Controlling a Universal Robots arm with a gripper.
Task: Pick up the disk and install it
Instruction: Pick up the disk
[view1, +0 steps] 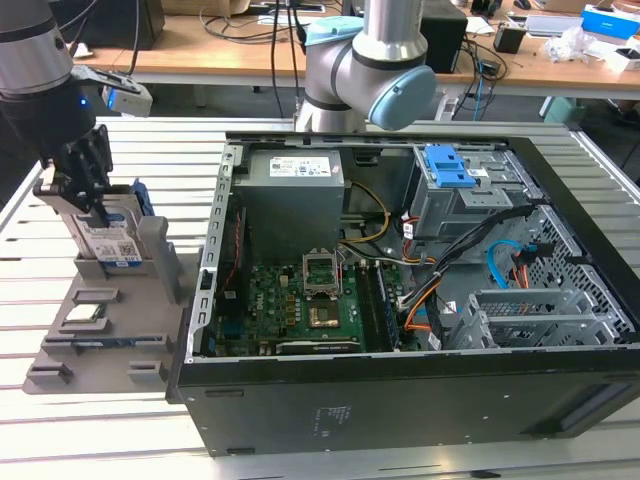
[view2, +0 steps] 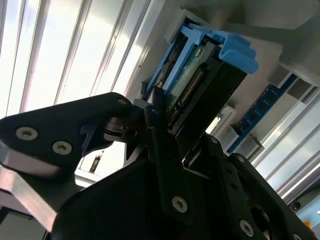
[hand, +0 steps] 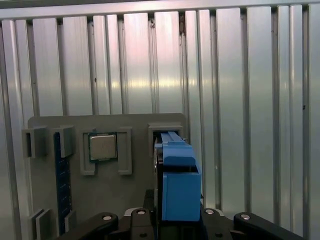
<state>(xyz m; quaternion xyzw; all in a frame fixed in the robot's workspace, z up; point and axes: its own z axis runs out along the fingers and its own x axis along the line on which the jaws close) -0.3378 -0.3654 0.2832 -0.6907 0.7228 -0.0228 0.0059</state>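
Disk (view1: 112, 240) upright in grey holder (view1: 150, 310) — fingers (view2: 161, 130) clamp it, lower edge hidden.

This looks like a robotics lab: an open black desktop computer case (view1: 400, 330) lies on a ribbed aluminium-profile counter (view1: 100, 440), with cable-strewn wooden desks (view1: 180, 55) behind and a grey robot arm (view1: 365, 70).

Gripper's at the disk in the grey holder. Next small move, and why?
Probably lift straight up, slowly: the gripper looks shut on the silver metal disk with blue plastic rails, which stands upright in a slot of the grey plastic holder.
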